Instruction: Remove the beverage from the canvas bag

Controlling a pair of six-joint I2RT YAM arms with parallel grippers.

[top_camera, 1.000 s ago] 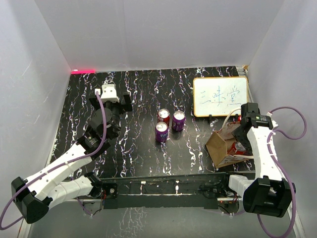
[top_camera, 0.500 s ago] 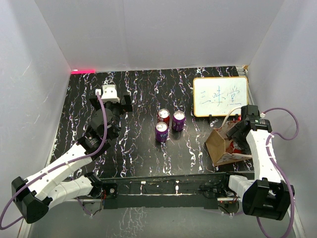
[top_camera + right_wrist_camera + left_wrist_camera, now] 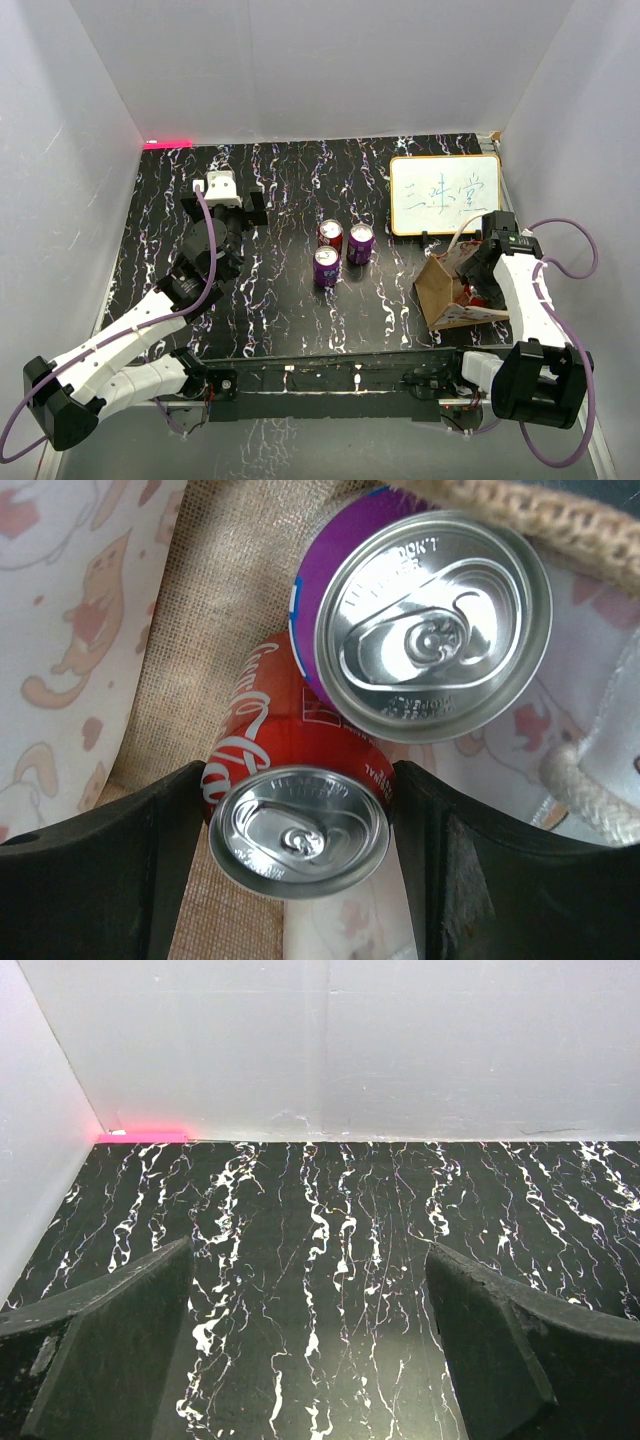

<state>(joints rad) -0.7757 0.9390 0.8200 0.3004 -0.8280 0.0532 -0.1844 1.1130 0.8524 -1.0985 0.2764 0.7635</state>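
The tan canvas bag point(image 3: 438, 291) lies tipped at the right of the table, its mouth toward my right gripper point(image 3: 472, 276). In the right wrist view, two beverage cans sit inside its burlap lining point(image 3: 195, 630): a red cola can point(image 3: 300, 832) and a purple can point(image 3: 432, 625) beside it. My right gripper point(image 3: 298, 805) is inside the bag, with a dark finger pressed against each side of the red can. A cream rope handle point(image 3: 575, 780) crosses the right edge. My left gripper point(image 3: 226, 198) hovers open over the far left of the table point(image 3: 310, 1310), holding nothing.
A red can point(image 3: 330, 234) and two purple cans point(image 3: 361, 242) point(image 3: 326, 266) stand mid-table. A white board with writing point(image 3: 444, 194) leans behind the bag. White walls close in the table on three sides.
My right wrist has shifted slightly left over the bag, and the bag has tilted a little. The left arm has not moved.
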